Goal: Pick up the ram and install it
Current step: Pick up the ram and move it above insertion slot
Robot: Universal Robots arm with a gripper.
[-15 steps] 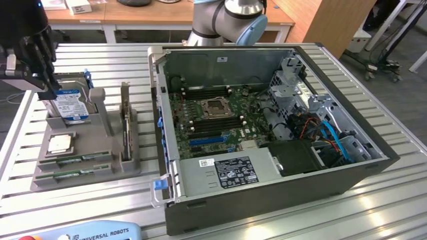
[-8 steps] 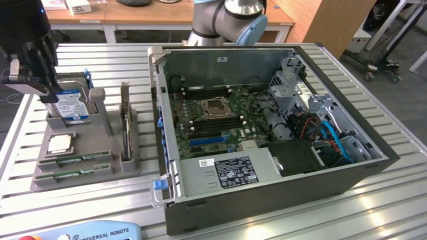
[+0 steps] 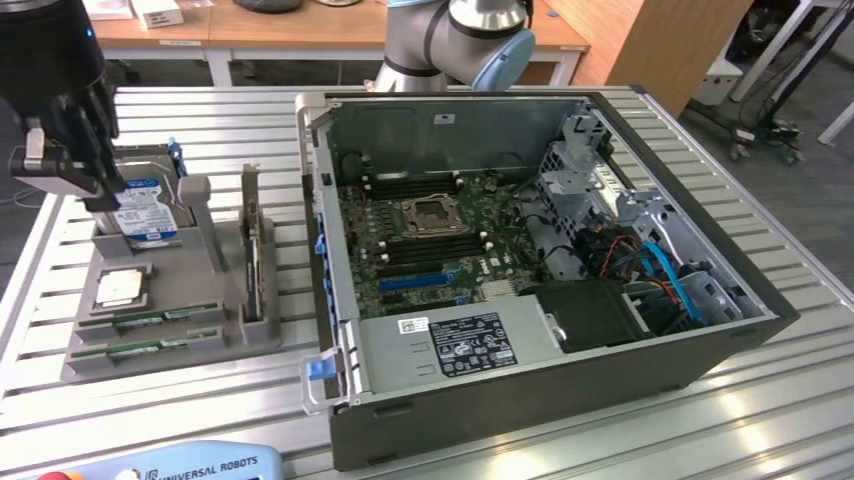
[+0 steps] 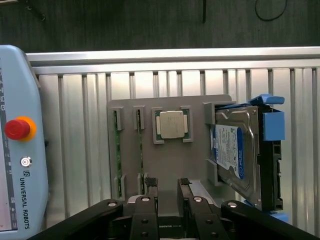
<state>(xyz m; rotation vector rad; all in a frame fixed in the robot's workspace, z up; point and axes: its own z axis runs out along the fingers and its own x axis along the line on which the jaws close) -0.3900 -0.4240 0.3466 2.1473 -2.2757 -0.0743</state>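
A: How does the ram (image 3: pixel 150 319) look to us?

B: We see a long, thin green stick with small dark chips. It stands on edge in a slot of the grey holder (image 3: pixel 160 366), just beside the square silver processor (image 3: pixel 120 290). A second stick (image 3: pixel 144 347) like it lies in the next slot, at the holder's end.

A: What do we gain from the exterior view?

B: We get the open computer case (image 3: pixel 694 350) with its motherboard (image 3: pixel 400 250) on the slatted table (image 3: pixel 200 120), at the exterior view's right of the holder. We also place the arm's tool at the holder's other end, by the hard drive (image 3: pixel 150 215), well apart from the ram.

A: And from the wrist view?

B: We see the gripper (image 4: pixel 167 186) up close. Its fingers (image 4: pixel 150 186) stand spread, with nothing between them. Both sticks appear edge-on there, as narrow green strips. The teach pendant (image 4: pixel 20 150) lies beside the holder, red button up.
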